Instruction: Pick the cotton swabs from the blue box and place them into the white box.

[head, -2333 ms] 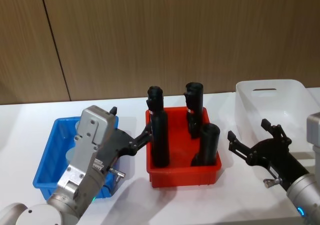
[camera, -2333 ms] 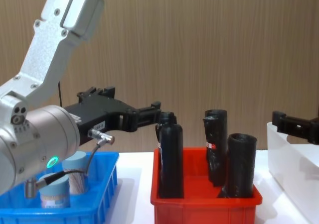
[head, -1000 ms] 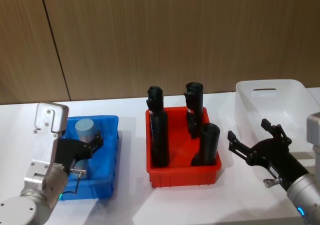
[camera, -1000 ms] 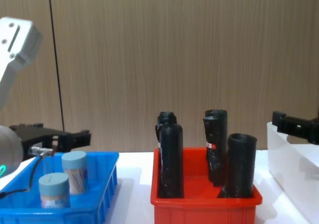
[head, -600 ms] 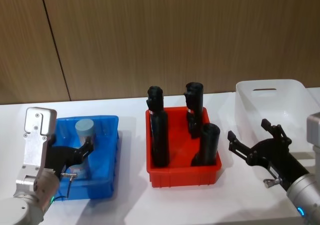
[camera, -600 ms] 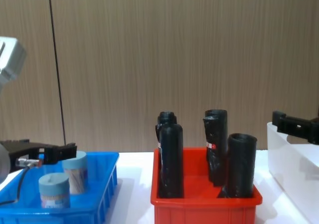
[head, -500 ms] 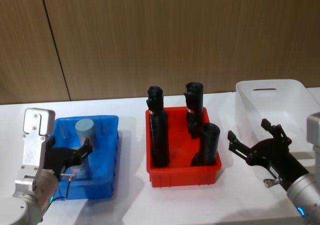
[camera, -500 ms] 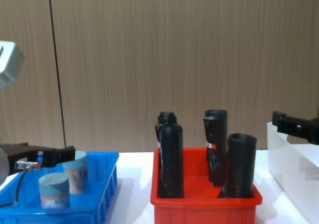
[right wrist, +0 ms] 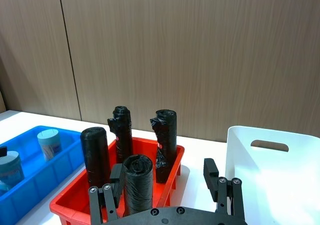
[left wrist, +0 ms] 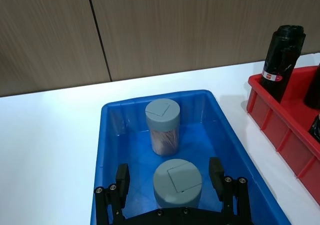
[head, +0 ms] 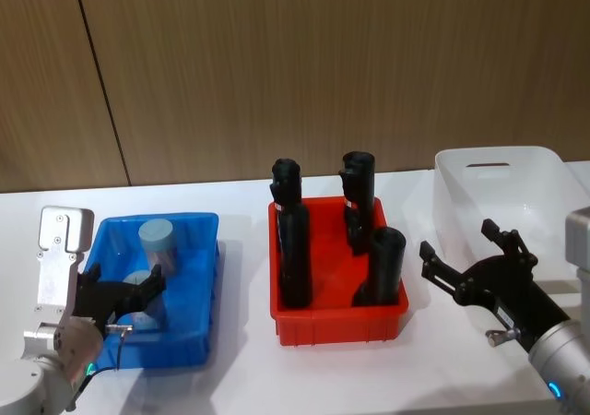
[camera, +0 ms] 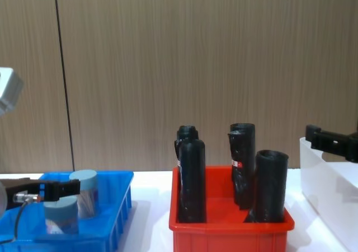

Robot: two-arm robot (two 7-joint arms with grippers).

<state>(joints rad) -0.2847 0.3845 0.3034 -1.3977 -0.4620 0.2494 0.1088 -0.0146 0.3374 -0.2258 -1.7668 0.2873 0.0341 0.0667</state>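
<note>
Swung down into the blue box (left wrist: 112, 132) at eight o'clock, the left gripper (left wrist: 169, 172) straddles the nearer cotton swabs tub (left wrist: 177, 185), jaws wide, gripping nothing yet; the right gripper (head: 456, 238) idles open-jawed at four.

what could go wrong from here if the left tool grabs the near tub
1. The left tool stands open on either side of the near tub. The far tub is close behind, so reaching deeper may tip it.
2. The tall black rolls in the red bin stand between the blue box and the white box; a low carry could knock them.
</note>
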